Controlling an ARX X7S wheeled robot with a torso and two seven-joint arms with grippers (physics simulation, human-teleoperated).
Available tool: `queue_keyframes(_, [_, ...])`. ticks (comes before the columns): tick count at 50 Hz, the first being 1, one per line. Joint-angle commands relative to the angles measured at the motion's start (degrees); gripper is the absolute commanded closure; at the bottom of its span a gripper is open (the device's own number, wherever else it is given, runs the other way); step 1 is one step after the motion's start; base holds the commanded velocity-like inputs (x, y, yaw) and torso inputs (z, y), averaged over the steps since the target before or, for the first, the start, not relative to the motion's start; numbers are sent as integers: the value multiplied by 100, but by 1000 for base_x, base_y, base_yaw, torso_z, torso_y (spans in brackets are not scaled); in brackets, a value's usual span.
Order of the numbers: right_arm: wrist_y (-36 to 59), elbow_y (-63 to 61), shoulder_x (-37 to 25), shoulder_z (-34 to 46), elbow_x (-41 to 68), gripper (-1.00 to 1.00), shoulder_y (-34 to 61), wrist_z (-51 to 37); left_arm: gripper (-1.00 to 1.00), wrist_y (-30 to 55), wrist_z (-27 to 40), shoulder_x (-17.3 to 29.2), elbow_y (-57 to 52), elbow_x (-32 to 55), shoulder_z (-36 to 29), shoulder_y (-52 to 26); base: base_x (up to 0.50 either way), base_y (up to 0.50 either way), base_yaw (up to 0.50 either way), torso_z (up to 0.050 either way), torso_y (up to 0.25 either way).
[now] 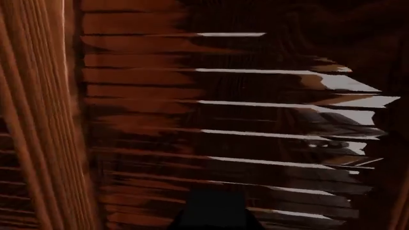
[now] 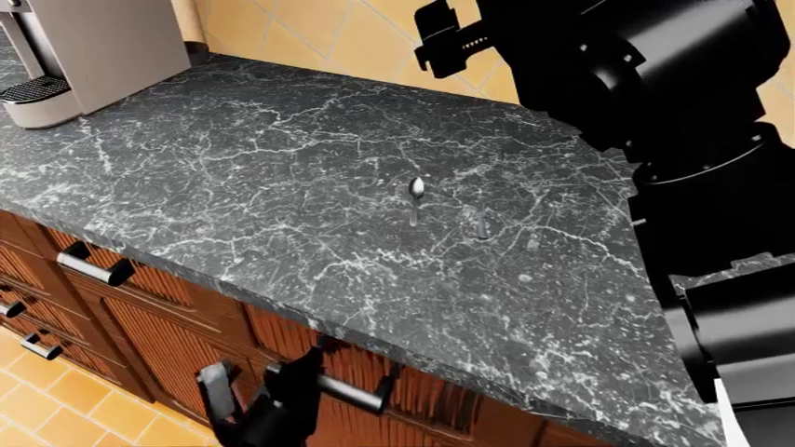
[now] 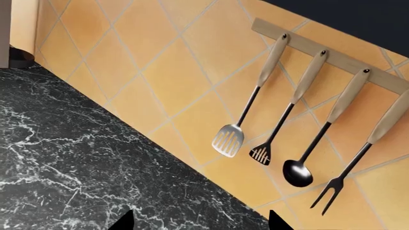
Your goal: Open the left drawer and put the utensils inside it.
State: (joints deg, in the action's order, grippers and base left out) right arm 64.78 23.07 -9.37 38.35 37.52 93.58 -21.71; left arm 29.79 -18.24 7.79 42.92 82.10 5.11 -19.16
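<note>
The dark marble surface (image 2: 249,168) carries the spoon (image 2: 416,197) and the fork (image 2: 481,222), just beside each other. Below its front edge, the left end effector (image 2: 292,396) is at the handle (image 2: 354,393) of the closed drawer (image 2: 429,396); I cannot tell its opening. The right end effector (image 3: 199,223) is open and empty.

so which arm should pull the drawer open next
Left. Its end effector is already down at the drawer's bar handle below the counter edge, and its wrist camera shows only ribbed wood close up. The right arm is raised high by the tiled wall, far from the handle.
</note>
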Motion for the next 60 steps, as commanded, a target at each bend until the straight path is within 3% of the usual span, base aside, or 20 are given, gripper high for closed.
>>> queue_keyframes(1, [-92, 30, -7, 16, 9, -100, -73, 11, 100, 29, 1290, 560, -3097, -563, -1110, 2045, 0, 0, 0, 0, 0])
queue_keyframes(6, [-115, 62, -17, 39, -1, -100, -57, 23, 100, -224, 601, 1048, -4087, -776, -1062, 2933, 0, 0, -2, 0, 0])
queue_keyframes(10, [-253, 183, 23, 76, -34, -100, -131, 58, 100, -512, -491, 1475, -4586, -576, -699, 4121, 0, 0, -1, 0, 0])
queue_keyframes(11, [-270, 205, 32, 88, -43, -100, -133, 64, 100, -594, -513, 1486, -4576, -676, -682, 4234, 0, 0, -3, 0, 0])
queue_keyframes(17, [-351, 311, 35, 112, -58, -100, -134, 109, 100, -963, -2699, 1769, -3363, -850, -630, 5143, 0, 0, -4, 0, 0])
queue_keyframes(21, [-380, 331, 17, 104, -55, -100, -153, 104, 100, -1152, -3247, 1818, -2872, -891, -547, 5442, 1, -3, -4, 0, 0])
queue_keyframes(29, [-482, 441, 9, 136, -73, -100, -188, 153, 100, -1379, -3529, 1785, -2064, -843, -341, 5387, 1, -3, -4, 0, 0])
queue_keyframes(32, [-463, 367, -39, 118, -49, -100, -222, 130, 100, -1505, -3686, 1792, -991, -291, 270, 5380, 1, -2, -1, 0, 0])
queue_keyframes(33, [-490, 385, -62, 110, -51, -100, -240, 139, -100, -1745, -3807, 1765, -732, 18, 707, 5567, 0, 0, 0, 0, 0])
queue_keyframes(35, [-533, 443, -79, 114, -66, -100, -254, 153, -100, -1790, -3994, 1746, -1074, 616, 1330, 6107, 0, 0, 0, 0, 0])
queue_keyframes(38, [-534, 492, -76, 92, -60, -100, -228, 143, -100, 14, -4283, 913, -1872, -395, 3908, 6413, 0, 0, 0, 0, 0])
queue_keyframes(40, [-536, 493, -73, 86, -51, -100, -206, 154, -100, 515, -4402, 748, -1792, -591, 5328, 6401, 0, 0, 0, 0, 0])
queue_keyframes(43, [-551, 527, -70, 94, -58, -100, -186, 162, -100, 710, -4803, 906, -555, -482, 6223, 6394, 0, 0, 0, 0, 0])
queue_keyframes(48, [-508, 473, -71, 60, -21, -100, -186, 110, -100, 482, -6637, 2134, 2866, -393, 6783, 6378, 0, 0, 0, 0, 0])
queue_keyframes(49, [-494, 445, -65, 55, -10, -100, -192, 95, -100, 575, -6740, 2240, 3189, -568, 7417, 6415, 0, 0, 0, 0, 0])
queue_keyframes(50, [-503, 456, -56, 59, -11, -100, -192, 99, -100, 862, -6693, 2127, 2894, -1369, 8277, 6416, 0, 0, 0, 0, 0])
queue_keyframes(51, [-516, 482, -48, 61, -14, -100, -183, 107, -100, 1240, -6135, 1737, 2035, -1676, 9136, 6414, 0, 0, 0, 0, 0])
queue_keyframes(52, [-534, 507, -38, 63, -15, -100, -174, 122, -100, 1271, -5276, 1360, 1175, -1312, 9893, 6353, 0, 0, 0, 0, 0])
queue_keyframes(57, [-631, 620, -8, 55, -17, -100, -192, 159, -100, 1173, -1482, 295, -2886, 39, 11307, 5408, 0, 0, 0, 0, 0])
queue_keyframes(60, [-706, 727, 3, 48, -21, -100, -188, 208, -100, 1338, 974, 515, -5050, 577, 11407, 5256, 0, 0, 0, 0, 0])
